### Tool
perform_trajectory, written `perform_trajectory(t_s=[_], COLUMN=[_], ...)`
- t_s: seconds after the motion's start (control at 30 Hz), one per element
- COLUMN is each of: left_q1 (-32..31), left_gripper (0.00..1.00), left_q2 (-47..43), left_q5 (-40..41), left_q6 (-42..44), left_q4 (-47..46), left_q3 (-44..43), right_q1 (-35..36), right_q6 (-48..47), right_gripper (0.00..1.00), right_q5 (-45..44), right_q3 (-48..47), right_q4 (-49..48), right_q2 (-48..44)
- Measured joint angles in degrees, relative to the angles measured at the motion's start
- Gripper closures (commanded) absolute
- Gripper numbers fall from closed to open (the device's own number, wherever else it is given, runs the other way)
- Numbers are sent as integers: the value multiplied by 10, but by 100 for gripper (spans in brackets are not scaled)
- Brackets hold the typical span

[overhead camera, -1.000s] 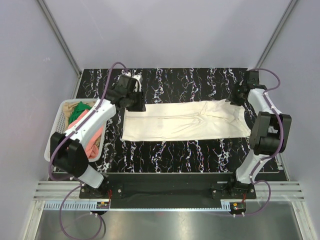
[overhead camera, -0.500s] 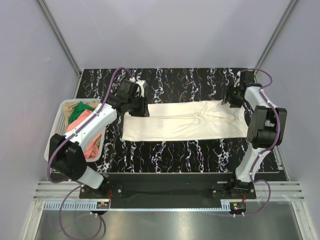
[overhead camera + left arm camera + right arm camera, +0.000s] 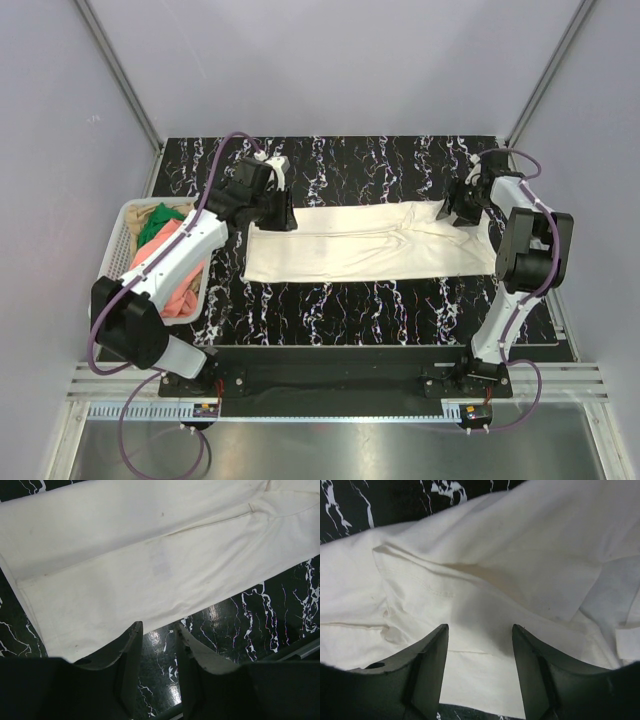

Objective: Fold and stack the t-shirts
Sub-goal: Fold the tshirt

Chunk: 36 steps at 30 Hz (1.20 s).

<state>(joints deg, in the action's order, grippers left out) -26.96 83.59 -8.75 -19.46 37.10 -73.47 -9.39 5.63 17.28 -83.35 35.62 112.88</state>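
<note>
No text, brand, number or sign can be read in any of these views. In the left wrist view the cream-white pair of trousers (image 3: 100, 550) carries a faint pale rectangle (image 3: 160, 562) near its middle seam, perhaps a label showing through the cloth, but no letters come out on it. In the right wrist view a small white tab (image 3: 627, 642) lies on the trousers at the right edge, with no print that can be made out. The small coloured tags (image 3: 207, 407) on the rail (image 3: 340, 408) below the counter (image 3: 380, 160) are too small to read.

Lab booth: plain walls (image 3: 330, 60), aluminium rails (image 3: 570, 380)
</note>
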Motion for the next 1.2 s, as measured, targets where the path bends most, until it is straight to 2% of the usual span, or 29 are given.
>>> perform_trajectory(t_s=[0.5, 0.7, 0.87, 1.03, 1.2], left_q1=[0, 0, 0, 0, 0], left_gripper=[63, 63, 63, 63, 63], left_q2=[-24, -26, -27, -26, -26], left_q5=[-1, -1, 0, 3, 3], left_q6=[0, -1, 0, 0, 0], left_q4=[-1, -4, -4, -5, -7], left_q3=[0, 0, 0, 0, 0], right_q1=[10, 16, 16, 16, 16], right_q6=[45, 65, 70, 41, -13], right_gripper=[45, 37, 28, 31, 33], right_q5=[33, 13, -6, 4, 38], right_q3=[153, 182, 112, 26, -10], right_q4=[-1, -7, -24, -50, -49], right_q2=[-172, -189, -151, -61, 4])
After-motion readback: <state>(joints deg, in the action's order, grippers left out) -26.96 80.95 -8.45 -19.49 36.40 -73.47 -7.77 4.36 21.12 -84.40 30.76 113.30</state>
